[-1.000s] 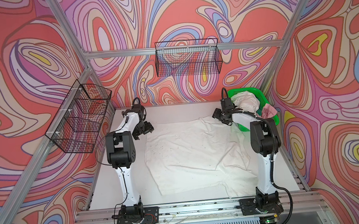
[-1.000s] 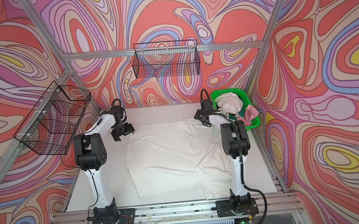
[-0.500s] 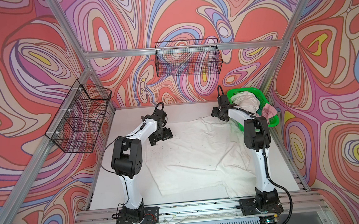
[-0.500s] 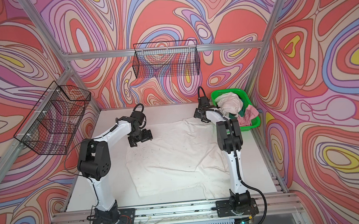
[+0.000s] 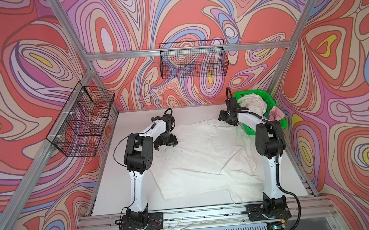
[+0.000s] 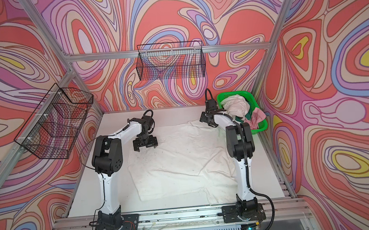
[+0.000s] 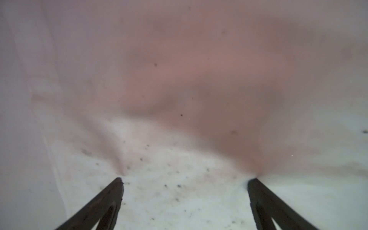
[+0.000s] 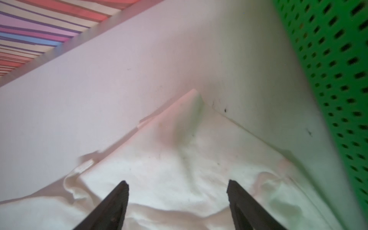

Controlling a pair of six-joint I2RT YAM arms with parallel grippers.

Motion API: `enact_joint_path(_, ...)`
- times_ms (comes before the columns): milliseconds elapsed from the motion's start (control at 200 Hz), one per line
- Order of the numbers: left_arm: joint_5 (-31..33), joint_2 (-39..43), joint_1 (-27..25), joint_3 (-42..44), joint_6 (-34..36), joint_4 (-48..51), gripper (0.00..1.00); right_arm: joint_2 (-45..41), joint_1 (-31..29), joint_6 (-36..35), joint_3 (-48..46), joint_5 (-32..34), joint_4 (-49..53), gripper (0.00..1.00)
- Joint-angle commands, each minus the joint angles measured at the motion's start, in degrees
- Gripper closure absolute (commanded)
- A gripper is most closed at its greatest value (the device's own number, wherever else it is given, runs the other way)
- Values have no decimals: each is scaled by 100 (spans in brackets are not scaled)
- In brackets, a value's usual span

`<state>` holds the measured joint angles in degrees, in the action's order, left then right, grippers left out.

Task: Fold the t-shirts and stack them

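Note:
A large white t-shirt with small black specks lies spread on the white table. My left gripper stands open at its far left part. In the left wrist view that gripper has both tips down on the speckled cloth. My right gripper hangs open low over the shirt's far right corner, beside the basket. In the right wrist view this gripper has rumpled white cloth between its tips and nothing gripped. More t-shirts fill the basket: a white one, a dark green one, a pale pink one.
The bright green mesh basket stands at the back right corner. Black wire baskets hang on the back wall and the left wall. Bare table lies left of the shirt. A metal rail runs along the front.
My left gripper has swung from the table's far left edge rightwards onto the shirt and opened wider. The right gripper has stayed nearly still by the shirt's corner.

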<state>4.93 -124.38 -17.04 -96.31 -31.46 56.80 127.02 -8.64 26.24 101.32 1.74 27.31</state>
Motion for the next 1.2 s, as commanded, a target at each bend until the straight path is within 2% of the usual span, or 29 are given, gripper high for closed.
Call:
enact_joint_path(0,973,-53,286,332,571,259,2,-308,30,-58,-36,-137,-140,17)
enact_joint_path(130,638,352,758,700,825,-87,6,-42,133,-154,303,-299,-30,13)
enact_joint_path(215,466,432,781,615,991,-91,6,280,161,-248,656,-512,36,8)
enact_joint_path(275,244,432,659,566,1080,-111,6,627,157,-337,1125,-747,242,4)
enact_joint_path(345,530,381,349,482,1230,-66,4,1019,142,-404,1541,-1057,411,3)
enact_joint_path(431,611,403,56,500,1297,-151,2,1212,144,-490,1567,-1405,206,3)
enact_joint_path(511,491,460,6,593,1301,-296,2,1274,137,-530,1506,-1668,-84,3)
enact_joint_path(721,779,581,27,701,1191,-419,1,1711,61,-611,1821,-2265,-381,10)
enact_joint_path(831,1017,647,127,803,1033,-332,0,1998,-41,-647,2048,-2239,-400,12)
enact_joint_path(1026,751,969,771,1167,855,-477,0,2293,-147,-628,2379,-2095,-457,16)
enact_joint_path(1197,316,1316,827,1147,938,-781,0,2653,-214,-527,2909,-2061,-283,27)
